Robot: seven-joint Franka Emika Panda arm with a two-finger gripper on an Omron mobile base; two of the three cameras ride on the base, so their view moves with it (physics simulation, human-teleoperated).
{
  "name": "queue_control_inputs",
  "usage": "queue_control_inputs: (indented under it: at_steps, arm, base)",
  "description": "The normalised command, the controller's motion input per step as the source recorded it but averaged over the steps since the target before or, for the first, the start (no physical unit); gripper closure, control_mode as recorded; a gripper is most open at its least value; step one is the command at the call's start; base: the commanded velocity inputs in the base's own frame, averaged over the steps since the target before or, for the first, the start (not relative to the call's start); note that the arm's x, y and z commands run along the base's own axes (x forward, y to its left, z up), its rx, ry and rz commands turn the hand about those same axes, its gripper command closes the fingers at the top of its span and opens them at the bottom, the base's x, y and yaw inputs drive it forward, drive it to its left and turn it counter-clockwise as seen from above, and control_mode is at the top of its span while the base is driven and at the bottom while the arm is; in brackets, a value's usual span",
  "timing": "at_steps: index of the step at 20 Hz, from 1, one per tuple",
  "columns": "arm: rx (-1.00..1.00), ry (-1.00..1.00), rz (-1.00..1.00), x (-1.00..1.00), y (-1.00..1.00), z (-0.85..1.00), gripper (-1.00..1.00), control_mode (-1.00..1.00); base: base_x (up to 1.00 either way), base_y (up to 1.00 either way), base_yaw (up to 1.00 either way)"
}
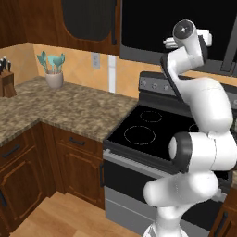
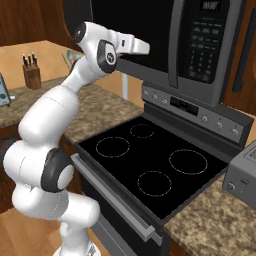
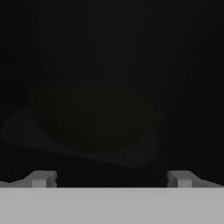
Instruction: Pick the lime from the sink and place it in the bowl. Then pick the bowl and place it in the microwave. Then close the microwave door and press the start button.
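In the hand view I look through the door glass into the dark microwave cavity, where a dim bowl [image 3: 92,116] rests on the pale turntable plate [image 3: 135,155]. My gripper [image 3: 111,180] is open with nothing between its fingertips [image 3: 41,178], a short way in front of the bowl. The base views show the arm raised with its white hand [image 2: 136,46] at the front of the microwave [image 2: 150,30]. The microwave door [image 1: 90,18] is closed. In this darkness I cannot make out the lime. The sink is out of view.
A black stove [image 2: 150,160] lies directly below the microwave. The microwave's button panel [image 2: 205,40] is on its right side. A grey toaster [image 2: 245,170] stands right of the stove. A utensil jar [image 1: 54,71] and knife block [image 2: 31,74] stand on the left counter [image 1: 69,109].
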Motion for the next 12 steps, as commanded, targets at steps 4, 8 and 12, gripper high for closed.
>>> queue_control_inputs:
  at_steps: [4,8,12]
  arm:
    - [0.00,-0.09,0.00,-1.00,0.45,0.02,-1.00,-1.00]
    - [0.00,-0.01,0.00,-1.00,0.13,0.01,1.00,-1.00]
    - [0.00,-0.11,0.03,-0.99,-0.11,-0.01,1.00,-1.00]
  base:
    - [0.00,0.00,0.00]
    - [0.00,0.00,0.00]
    - [0.00,0.00,0.00]
